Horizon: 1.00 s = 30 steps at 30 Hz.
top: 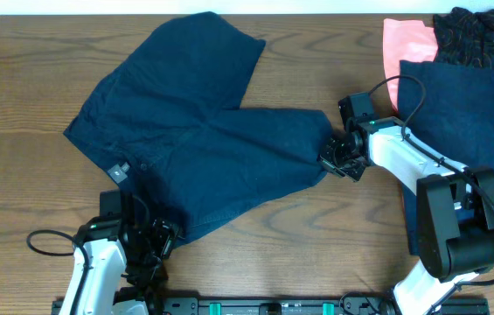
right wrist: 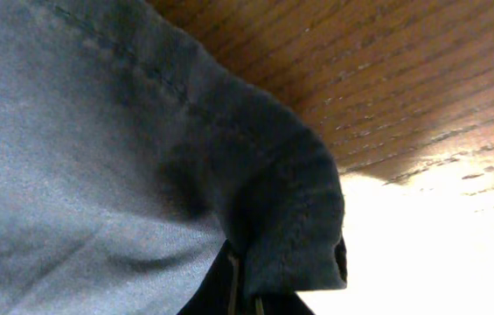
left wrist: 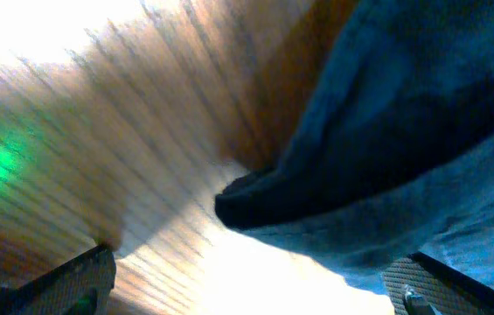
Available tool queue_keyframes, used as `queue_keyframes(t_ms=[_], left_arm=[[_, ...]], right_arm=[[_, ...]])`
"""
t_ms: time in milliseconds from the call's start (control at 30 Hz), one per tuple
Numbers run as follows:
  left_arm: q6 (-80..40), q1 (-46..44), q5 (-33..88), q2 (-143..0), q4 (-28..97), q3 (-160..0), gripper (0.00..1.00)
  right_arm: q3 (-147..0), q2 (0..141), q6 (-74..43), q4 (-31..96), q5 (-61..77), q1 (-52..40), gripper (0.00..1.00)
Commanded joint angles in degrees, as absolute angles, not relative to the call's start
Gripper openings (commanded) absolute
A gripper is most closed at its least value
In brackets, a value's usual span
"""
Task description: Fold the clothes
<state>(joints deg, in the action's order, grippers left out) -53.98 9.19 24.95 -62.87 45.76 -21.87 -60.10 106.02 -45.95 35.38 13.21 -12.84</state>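
Observation:
The navy blue wide-legged shorts point(top: 194, 131) lie spread on the wooden table, one leg pointing to the far side and the other to the right. My right gripper point(top: 332, 159) is shut on the hem of the right leg; in the right wrist view the bunched hem point(right wrist: 290, 219) goes into the closed jaws point(right wrist: 242, 297). My left gripper point(top: 163, 241) is at the near edge of the shorts. In the left wrist view its fingers point(left wrist: 255, 276) are wide apart, and the cloth's corner point(left wrist: 255, 206) lies just ahead of them, not gripped.
A salmon-pink garment point(top: 408, 39), a black patterned one point(top: 478, 35) and another navy garment point(top: 456, 105) lie piled at the far right, partly under the right arm. A black cable point(top: 45, 241) loops at the near left. The table's near edge is by the arm bases.

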Motion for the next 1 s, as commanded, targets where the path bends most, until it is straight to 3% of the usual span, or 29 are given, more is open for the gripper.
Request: queue_keyframes(t_ms=[0, 167, 300, 333, 467, 633, 800, 967], left_arm=[[-55.4, 9.1, 26.0, -62.8, 40.0, -20.0, 0.99], [-55.4, 9.1, 15.8, -62.8, 33.0, -19.5, 0.7], [-55.2, 9.1, 16.2, -62.8, 30.8, -19.5, 0.15], [-55.1, 9.1, 17.2, -62.8, 30.8, -19.5, 0.06], [-49.4, 9.1, 24.8, -62.8, 32.0, -20.1, 0.06], [-40.8, 7.7, 28.6, -62.8, 43.4, -25.7, 0.06], [-36.4, -0.1, 28.5, -60.9, 55.8, -33.5, 0.06], [-38.8, -11.2, 28.5, -56.0, 60.1, -38.7, 0.06]], right_arm=[[-59.1, 107.4, -45.1, 36.7, 10.2, -13.2, 0.05], [-59.1, 107.4, -44.8, 37.6, 10.2, -13.2, 0.04], [-59.1, 107.4, -43.5, 38.4, 10.1, -13.1, 0.02], [-59.1, 107.4, -43.1, 38.6, 9.9, -13.0, 0.01], [-59.1, 105.6, -42.9, 40.0, 9.9, -11.1, 0.01], [-59.2, 98.0, -39.0, 42.7, 9.9, -8.4, 0.01], [-59.2, 87.0, -38.0, 49.1, 9.0, -6.2, 0.01], [-59.2, 75.8, -37.7, 54.5, 6.3, -3.0, 0.01]])
